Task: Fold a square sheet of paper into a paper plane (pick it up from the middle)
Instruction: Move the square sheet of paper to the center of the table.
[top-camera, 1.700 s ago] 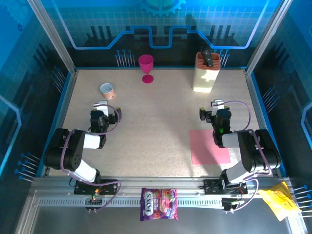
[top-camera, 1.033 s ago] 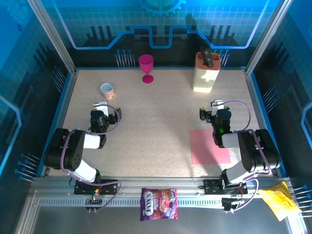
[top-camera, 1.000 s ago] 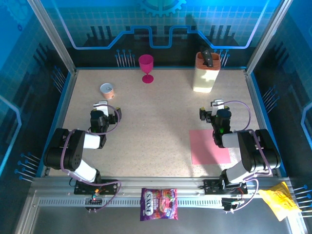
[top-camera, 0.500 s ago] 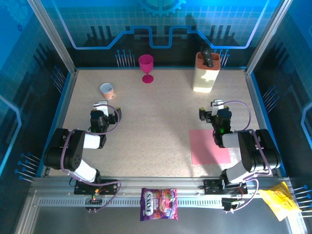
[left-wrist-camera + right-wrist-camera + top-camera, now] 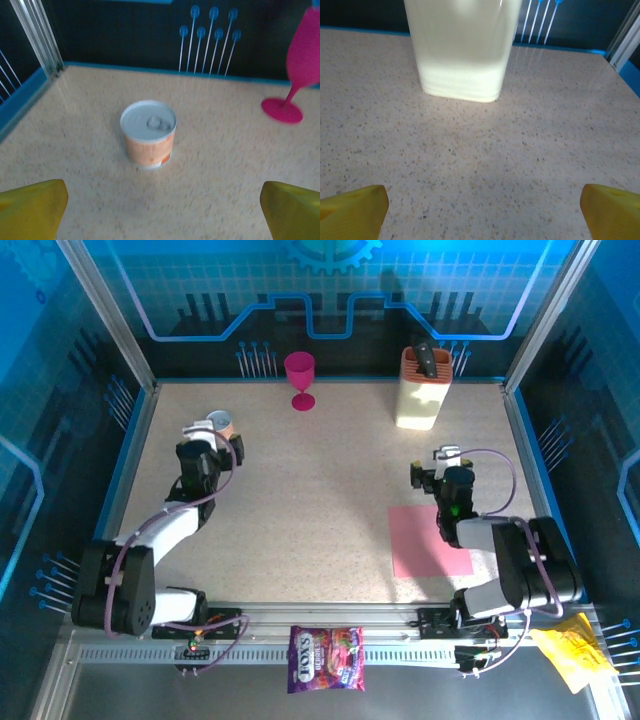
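The square sheet of paper (image 5: 428,540), salmon pink, lies flat and unfolded on the table at the near right. Its right edge is tucked under my right arm. My right gripper (image 5: 445,462) stands open just beyond the sheet's far edge, facing the knife block, and its yellow fingertips (image 5: 352,210) are spread wide over bare table. My left gripper (image 5: 208,437) is stretched out at the far left, open, and points at a small can (image 5: 148,132) a short way ahead. Nothing lies between its fingertips (image 5: 30,207). The paper plane is out of view.
A magenta goblet (image 5: 299,378) stands at the back centre and a cream knife block (image 5: 423,390) at the back right. The can (image 5: 220,423) sits far left. A purple candy bag (image 5: 326,658) and a yellow wrapper (image 5: 572,650) lie on the near rail.
My left arm has lifted its gripper straight up. The right arm and the sheet have stayed put.
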Robot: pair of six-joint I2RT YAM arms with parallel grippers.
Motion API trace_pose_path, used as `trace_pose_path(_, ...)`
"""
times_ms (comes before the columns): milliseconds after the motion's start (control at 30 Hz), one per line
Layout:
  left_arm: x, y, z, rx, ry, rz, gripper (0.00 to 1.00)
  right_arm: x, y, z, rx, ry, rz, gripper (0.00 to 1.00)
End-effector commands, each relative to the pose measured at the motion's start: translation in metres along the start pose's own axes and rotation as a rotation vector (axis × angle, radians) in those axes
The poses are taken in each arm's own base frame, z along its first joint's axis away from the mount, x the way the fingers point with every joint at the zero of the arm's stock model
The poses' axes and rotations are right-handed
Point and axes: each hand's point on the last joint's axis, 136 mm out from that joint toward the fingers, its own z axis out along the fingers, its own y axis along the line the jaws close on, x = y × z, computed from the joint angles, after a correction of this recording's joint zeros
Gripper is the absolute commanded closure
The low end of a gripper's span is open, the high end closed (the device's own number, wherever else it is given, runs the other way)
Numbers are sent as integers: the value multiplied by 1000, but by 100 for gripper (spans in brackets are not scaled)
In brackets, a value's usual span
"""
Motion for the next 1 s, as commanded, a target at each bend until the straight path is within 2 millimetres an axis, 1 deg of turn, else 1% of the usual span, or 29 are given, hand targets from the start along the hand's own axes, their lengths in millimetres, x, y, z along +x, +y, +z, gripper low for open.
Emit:
trace_pose_path(0,0,-4,-18,-41,136,-16,0,-57,-20,-10,101,9,40,1)
trace_pose_path(67,-8,-17,-28,-26,171,-22,0,-74,-33,-17,139,76,124,1)
trace_pose_path(100,-11,-26,-35,-11,192,-26,0,-83,-40,-22,157,112,195,1)
trace_pose_path(133,-14,-35,-41,7,208,-25,0,-87,-46,-27,180,163,263,1)
trace_pose_path(200,-17,-53,-56,30,234,-30,0,-88,-58,-37,225,259,395,1)
trace_pose_path(267,-15,-74,-69,73,271,-43,0,-89,-51,-42,132,324,457,1)
trace_pose_path(367,-5,-117,-91,164,328,-49,0,-93,-36,-60,30,320,500,1)
trace_pose_path(467,11,-169,-113,262,381,-28,0,-95,-23,-83,-59,306,536,1)
trace_pose_path(500,18,-189,-119,294,397,-10,0,-94,-21,-90,-77,312,547,1)
trace_pose_path(600,42,-246,-135,372,447,75,0,-87,-16,-105,-96,373,576,1)
trace_pose_path(700,71,-299,-149,426,480,197,0,-74,-15,-116,-85,429,587,1)
trace_pose_path(767,90,-329,-158,451,490,282,0,-67,-20,-124,-56,445,586,1)
trace_pose_path(867,120,-362,-168,479,518,357,0,-65,-34,-137,-3,439,604,1)
trace_pose_path(967,146,-385,-178,505,533,417,0,-70,-41,-149,-5,427,642,1)
